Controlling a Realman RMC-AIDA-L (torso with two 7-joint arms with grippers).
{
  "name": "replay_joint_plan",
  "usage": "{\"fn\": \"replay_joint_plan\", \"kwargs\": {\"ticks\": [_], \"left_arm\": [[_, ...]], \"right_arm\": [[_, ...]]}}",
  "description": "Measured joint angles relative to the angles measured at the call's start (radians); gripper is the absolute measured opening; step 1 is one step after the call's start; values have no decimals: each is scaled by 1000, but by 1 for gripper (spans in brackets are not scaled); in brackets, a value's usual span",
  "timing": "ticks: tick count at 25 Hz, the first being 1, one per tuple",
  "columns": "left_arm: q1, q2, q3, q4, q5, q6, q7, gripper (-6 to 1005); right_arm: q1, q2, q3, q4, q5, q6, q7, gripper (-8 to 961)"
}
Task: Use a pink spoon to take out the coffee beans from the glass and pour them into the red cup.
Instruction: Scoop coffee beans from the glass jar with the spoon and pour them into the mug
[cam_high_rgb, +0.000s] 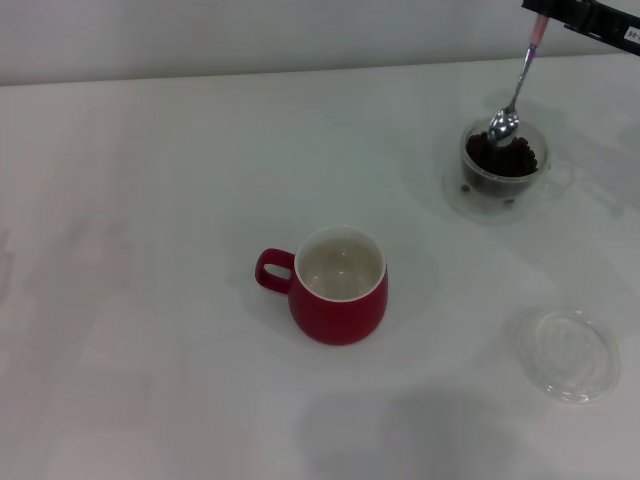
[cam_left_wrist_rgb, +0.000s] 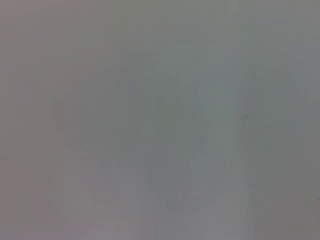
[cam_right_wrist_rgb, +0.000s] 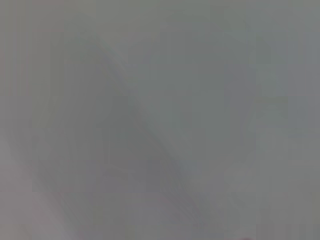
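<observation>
Gripping the pink spoon (cam_high_rgb: 519, 84) by its handle, the right gripper (cam_high_rgb: 541, 17) dips it steeply into the glass (cam_high_rgb: 503, 168) to scoop coffee beans (cam_high_rgb: 503, 158) for the red cup (cam_high_rgb: 339, 286).

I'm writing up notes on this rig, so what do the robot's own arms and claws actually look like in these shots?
Very little shows. In the head view only a sliver of the right claw enters at the top right corner: black, angular, hard-edged housing with a small white label bearing dark print, too small to read. No cables show. The left arm is out of view, and both wrist views show nothing distinct.
</observation>
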Motion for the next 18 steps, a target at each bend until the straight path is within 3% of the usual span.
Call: {"fn": "replay_joint_plan", "kwargs": {"ticks": [10, 18], "left_arm": [[1, 0, 0, 0, 0, 5, 0, 470], [-4, 2, 1, 0, 0, 6, 0, 471]], "right_arm": [[-2, 35, -18, 0, 2, -107, -102, 139], [1, 43, -15, -7, 10, -135, -169, 140]]}}
